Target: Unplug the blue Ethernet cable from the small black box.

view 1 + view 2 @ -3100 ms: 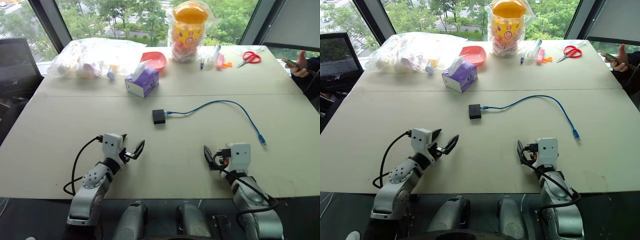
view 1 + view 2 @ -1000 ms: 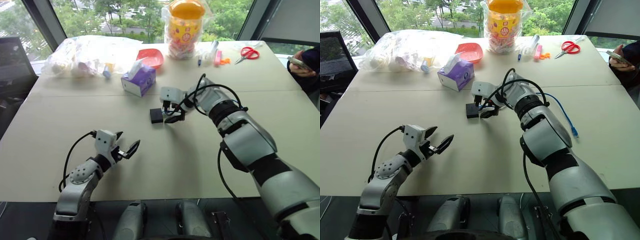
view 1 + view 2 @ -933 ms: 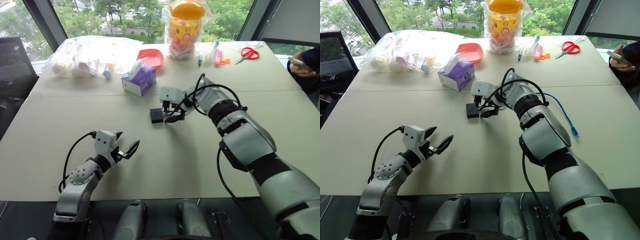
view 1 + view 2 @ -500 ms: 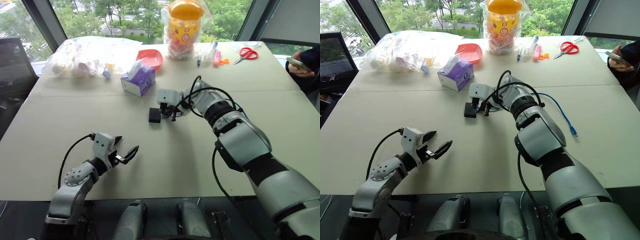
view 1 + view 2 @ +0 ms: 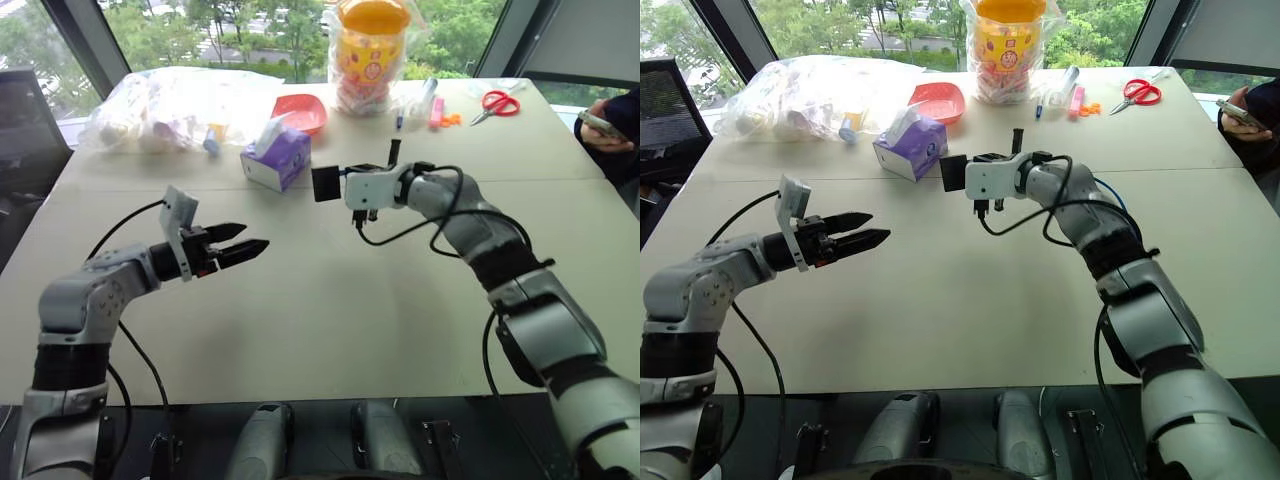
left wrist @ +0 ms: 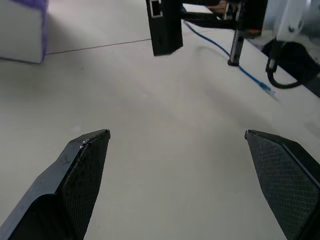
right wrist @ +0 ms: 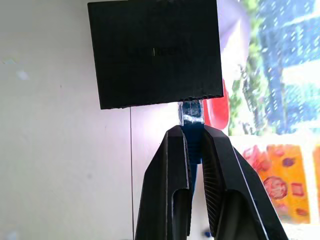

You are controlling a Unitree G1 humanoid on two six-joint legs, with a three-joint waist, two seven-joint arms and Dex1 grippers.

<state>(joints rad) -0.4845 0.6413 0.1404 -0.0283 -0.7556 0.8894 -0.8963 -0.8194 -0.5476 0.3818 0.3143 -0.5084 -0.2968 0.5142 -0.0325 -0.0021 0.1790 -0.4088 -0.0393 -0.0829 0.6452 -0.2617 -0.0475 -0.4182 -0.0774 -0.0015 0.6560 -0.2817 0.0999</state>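
Matte black box [image 7: 155,50] hangs light from blue Ethernet cable [image 7: 192,129]; right pincer [image 7: 195,145] grasps the plug; left pincer [image 5: 862,229] released; grip the box's rigid sides.

The beige table [image 5: 330,300] carries a purple tissue box [image 5: 273,160] and a red bowl [image 5: 300,112]. Red scissors [image 5: 497,103] lie at its far right.

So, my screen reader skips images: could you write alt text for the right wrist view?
The right gripper is shut on the blue Ethernet cable just behind its plug, which is still seated in the small black box hanging above the beige table.
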